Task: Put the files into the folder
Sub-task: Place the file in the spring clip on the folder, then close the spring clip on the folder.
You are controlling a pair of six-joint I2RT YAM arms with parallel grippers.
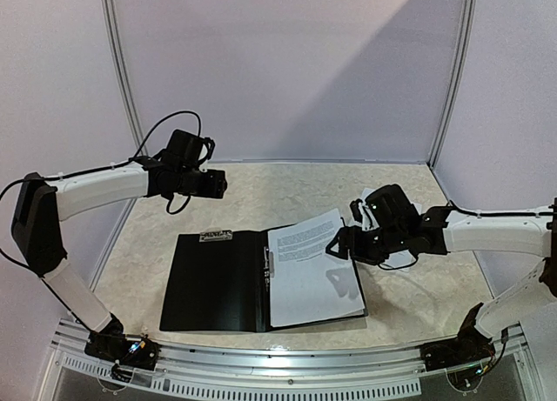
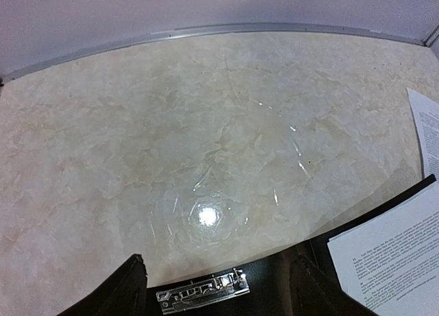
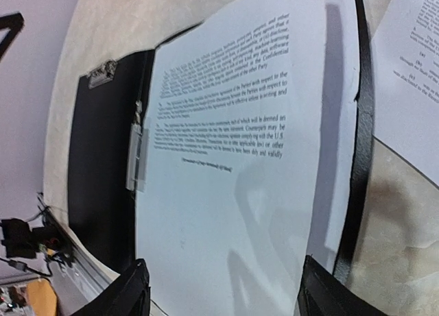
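Now in hand: we judge that the right jaws are here to square up the files (image 1: pixel 313 270) in the folder (image 1: pixel 213 284). They are spread wide with nothing between them and hover low over the files' right part.
Where the files lie: on the open folder's right half, right of the spine clip (image 1: pixel 268 262). One loose sheet (image 3: pixel 411 83) lies outside on the surface (image 1: pixel 287 188), just beside the folder's far right edge.
Doing it well: we would press flat and lightly, nudging the top sheet right, away from the spine clip, until it matches the sheet beneath. Thin paper crumples, so the loose sheet wants sliding rather than pinching.
Long axis: near to far, along the folder's spine, with the top sheet slightly skewed and its far end leaning left.
Heading: the print begins at the far end, so the page tops point far.
Left jaws: spread and empty, above the surface beyond the folder's far left edge, near the cover clip (image 2: pixel 202 292).
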